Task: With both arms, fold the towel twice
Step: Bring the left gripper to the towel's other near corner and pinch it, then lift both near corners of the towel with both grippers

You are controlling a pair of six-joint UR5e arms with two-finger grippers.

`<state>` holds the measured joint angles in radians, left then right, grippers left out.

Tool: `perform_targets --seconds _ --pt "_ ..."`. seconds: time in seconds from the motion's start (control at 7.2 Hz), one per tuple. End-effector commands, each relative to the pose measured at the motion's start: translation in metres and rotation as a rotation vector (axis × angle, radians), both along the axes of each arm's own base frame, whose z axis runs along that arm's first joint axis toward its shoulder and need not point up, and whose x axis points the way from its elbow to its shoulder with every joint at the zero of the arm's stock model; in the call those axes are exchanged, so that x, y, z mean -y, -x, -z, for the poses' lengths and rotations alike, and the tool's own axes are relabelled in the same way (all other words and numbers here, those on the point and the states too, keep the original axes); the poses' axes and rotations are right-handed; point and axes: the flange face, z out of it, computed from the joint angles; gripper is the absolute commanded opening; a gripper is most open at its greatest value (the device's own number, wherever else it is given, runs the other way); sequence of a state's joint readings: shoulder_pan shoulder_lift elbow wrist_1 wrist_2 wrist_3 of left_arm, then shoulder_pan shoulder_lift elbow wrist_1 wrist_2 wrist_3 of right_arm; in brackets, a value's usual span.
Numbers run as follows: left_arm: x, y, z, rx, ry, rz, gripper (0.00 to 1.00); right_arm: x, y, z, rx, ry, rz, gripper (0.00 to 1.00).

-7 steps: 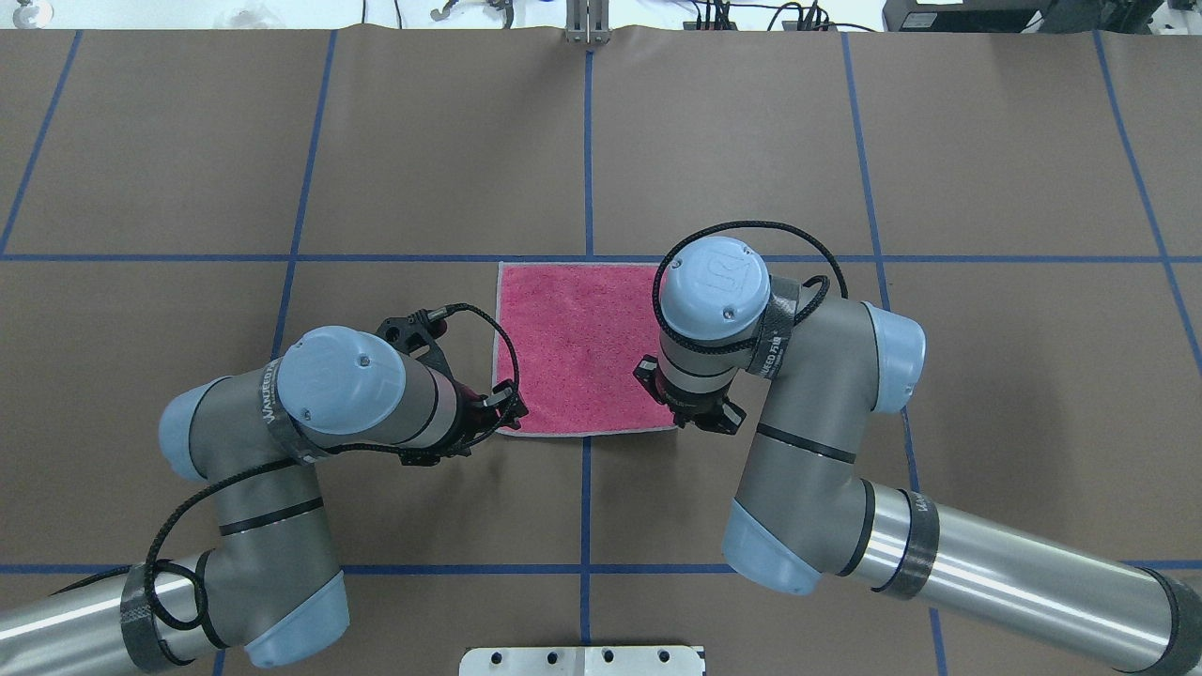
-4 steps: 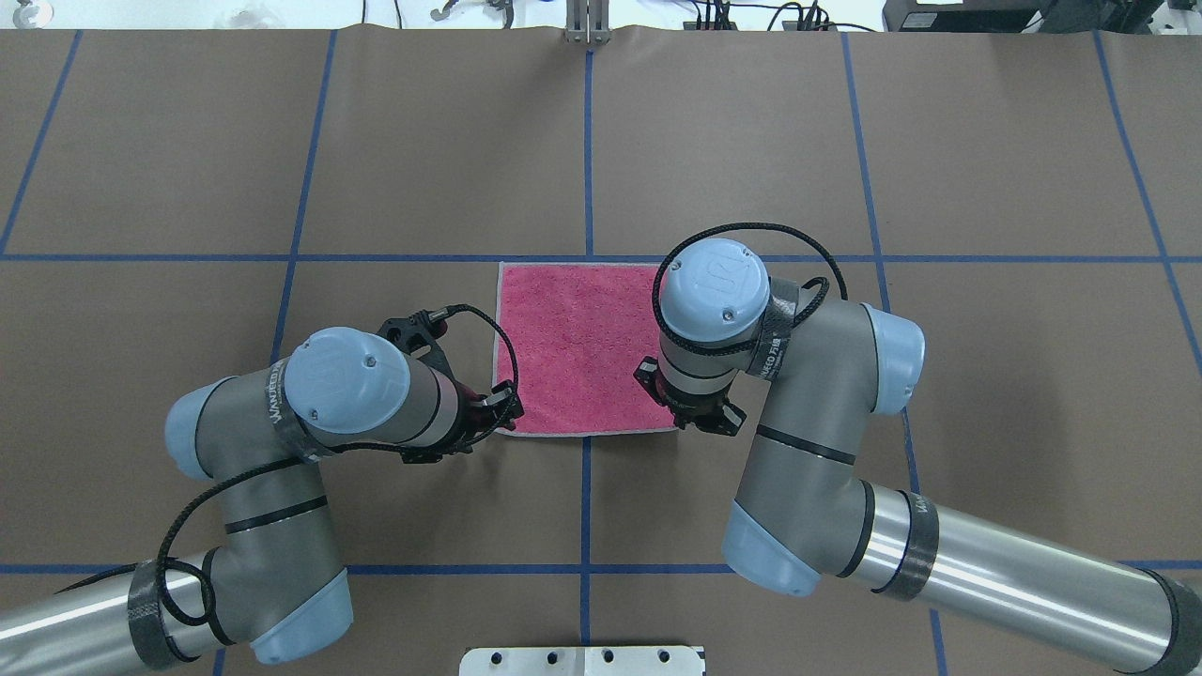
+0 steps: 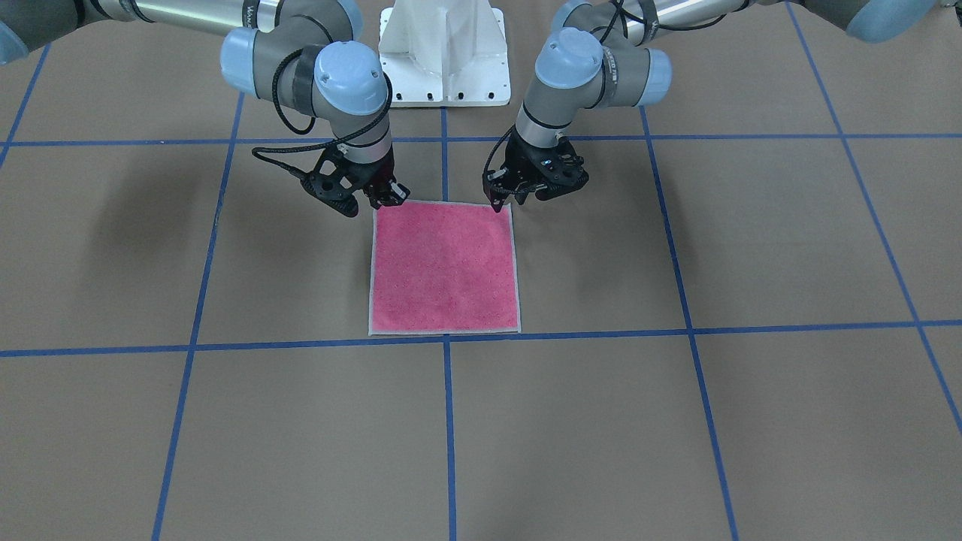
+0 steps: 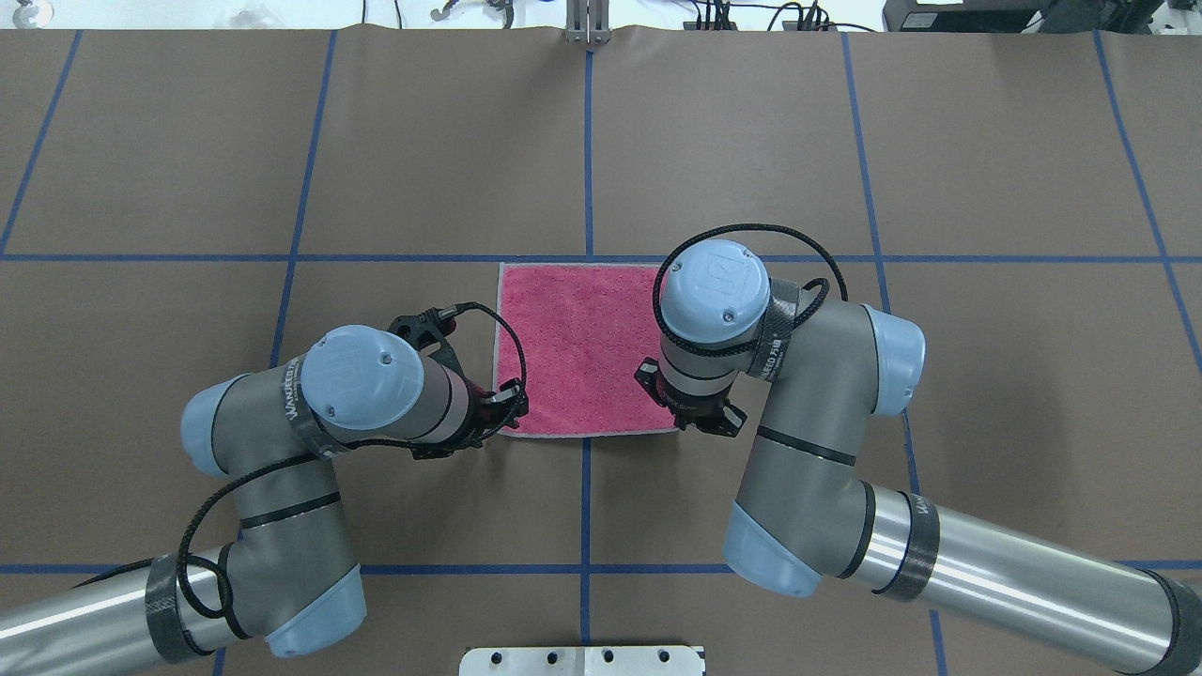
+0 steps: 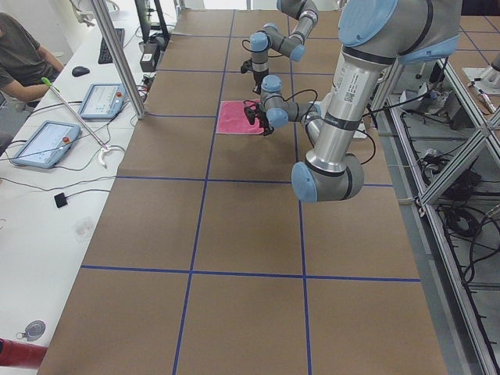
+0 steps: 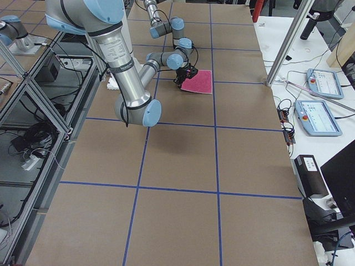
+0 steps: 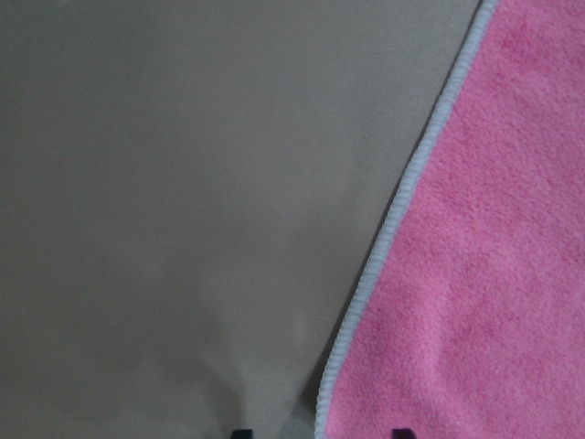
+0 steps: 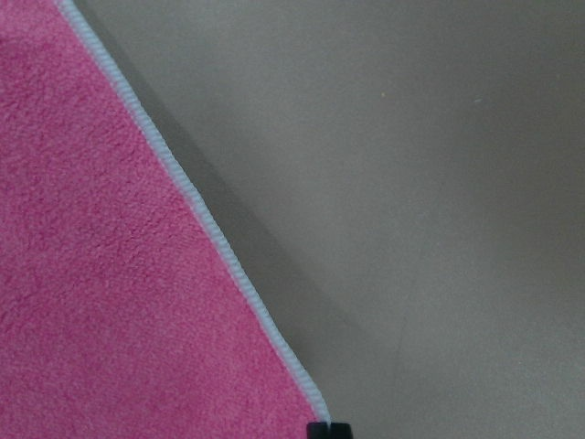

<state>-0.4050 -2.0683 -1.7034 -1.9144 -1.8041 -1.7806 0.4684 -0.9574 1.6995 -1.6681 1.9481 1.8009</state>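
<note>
The towel (image 4: 573, 347) lies flat and pink face up in the middle of the table, also seen from across the table (image 3: 443, 267). My left gripper (image 4: 502, 413) is low at its near-left corner. In the left wrist view its two fingertips stand apart, one on each side of the towel's light border (image 7: 384, 247), so it is open. My right gripper (image 3: 391, 199) sits at the near-right corner. In the right wrist view its fingertips (image 8: 328, 428) are closed together right where the towel's border (image 8: 210, 238) ends, pinching the corner.
The white pedestal base (image 3: 443, 52) stands on the near side of both grippers. Blue tape lines (image 4: 587, 141) divide the brown table cover. A person (image 5: 23, 58) sits at a side bench with tablets (image 5: 43, 142), beyond a metal post (image 5: 117, 58).
My left arm has swung a little to the right, bringing its wrist closer to the towel's near-left corner. The right arm and the towel have stayed put.
</note>
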Motion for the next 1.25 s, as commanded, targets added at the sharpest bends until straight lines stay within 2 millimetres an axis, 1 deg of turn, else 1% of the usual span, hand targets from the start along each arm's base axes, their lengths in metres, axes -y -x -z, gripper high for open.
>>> perform_targets --seconds 0.0,0.14,0.28,0.42,0.56,0.69,0.83,0.97,1.11 --pt "0.000 -0.001 0.000 0.001 -0.001 -0.001 0.38 -0.001 -0.001 -0.002 -0.002 0.001 0.001 0.00" --pt "0.000 -0.001 0.000 0.001 -0.001 -0.001 0.34 -0.001 -0.001 -0.002 -0.002 0.001 0.001 0.00" --pt "0.001 -0.001 -0.002 0.004 0.001 -0.001 0.33 -0.001 -0.001 -0.002 -0.002 0.001 0.001 0.00" --pt "0.001 -0.001 -0.002 0.004 0.002 0.000 0.30 -0.001 -0.001 -0.002 -0.002 0.001 0.001 0.00" --pt "0.001 -0.002 -0.001 0.002 0.005 0.003 0.24 -0.001 0.000 -0.001 0.000 0.000 0.001 0.00" --pt "0.001 -0.001 -0.002 0.003 0.007 0.004 0.08 -0.001 0.000 -0.001 0.000 0.000 0.001 0.00" --pt "0.000 0.000 0.002 -0.002 0.006 0.004 0.00 -0.001 -0.001 0.000 0.001 0.000 0.001 0.00" --pt "0.000 0.001 0.006 -0.010 0.005 0.004 0.00 -0.001 -0.001 -0.001 -0.001 0.001 -0.001 0.00" --pt "0.000 0.002 0.014 -0.022 0.004 0.006 0.00 -0.001 -0.001 0.000 0.001 0.001 -0.001 0.00"
